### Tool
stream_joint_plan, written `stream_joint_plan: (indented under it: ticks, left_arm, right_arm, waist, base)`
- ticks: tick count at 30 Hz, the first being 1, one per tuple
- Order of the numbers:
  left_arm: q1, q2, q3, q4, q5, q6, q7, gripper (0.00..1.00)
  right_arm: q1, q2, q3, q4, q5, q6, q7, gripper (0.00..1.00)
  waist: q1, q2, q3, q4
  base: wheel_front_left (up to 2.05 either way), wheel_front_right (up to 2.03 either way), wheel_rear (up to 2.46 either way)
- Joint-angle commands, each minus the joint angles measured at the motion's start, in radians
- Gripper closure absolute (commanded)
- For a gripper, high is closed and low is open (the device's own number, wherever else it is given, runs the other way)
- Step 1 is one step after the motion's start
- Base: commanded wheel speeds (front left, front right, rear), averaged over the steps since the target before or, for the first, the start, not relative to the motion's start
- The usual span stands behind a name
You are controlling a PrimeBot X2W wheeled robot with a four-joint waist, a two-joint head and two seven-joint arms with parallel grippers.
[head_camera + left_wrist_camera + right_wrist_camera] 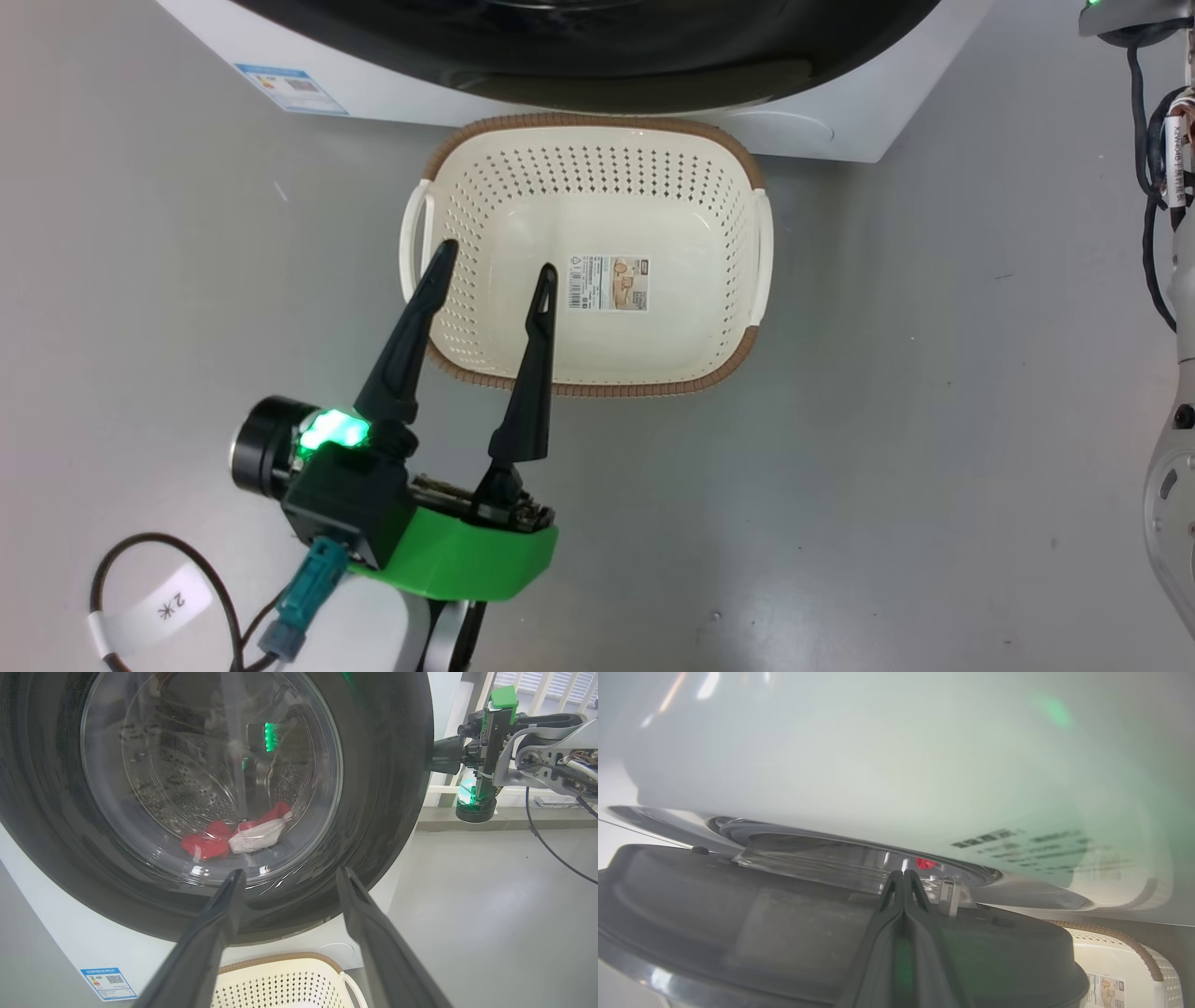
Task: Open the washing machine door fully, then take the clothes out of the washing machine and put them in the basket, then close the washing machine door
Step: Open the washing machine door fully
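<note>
The washing machine door (387, 793) is standing slightly ajar, with the clothes (233, 837) lying behind its glass. The right gripper (903, 876), fingers pressed together, is poking into the gap at the door's edge. The left gripper (495, 271), spread wide, is hovering above the basket (579, 122), below the door.

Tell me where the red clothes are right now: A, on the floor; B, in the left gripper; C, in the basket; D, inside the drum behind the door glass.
D: in the left wrist view the clothes lie at the bottom of the drum, seen through the glass of the washing machine door, while the basket holds just its paper label.
</note>
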Motion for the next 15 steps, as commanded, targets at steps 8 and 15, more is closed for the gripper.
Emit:
stream_joint_plan:
  ticks: [8, 15]
  left_arm:
    - [-0.011, 0.011, 0.045, -0.018, 0.012, -0.01, -0.005, 0.0]
    - [-0.008, 0.011, 0.055, -0.012, 0.013, -0.011, -0.005, 0.0]
  right_arm:
    - [0.032, 0.038, 0.021, -0.08, 0.003, 0.005, 0.062, 1.0]
    - [0.066, 0.038, 0.05, -0.1, 0.045, 0.005, 0.076, 1.0]
  waist:
    - [0.0, 0.0, -0.011, -0.012]
    - [0.0, 0.0, -0.028, -0.018]
  base:
    - [0.0, 0.0, 0.0]
    - [0.0, 0.0, 0.0]
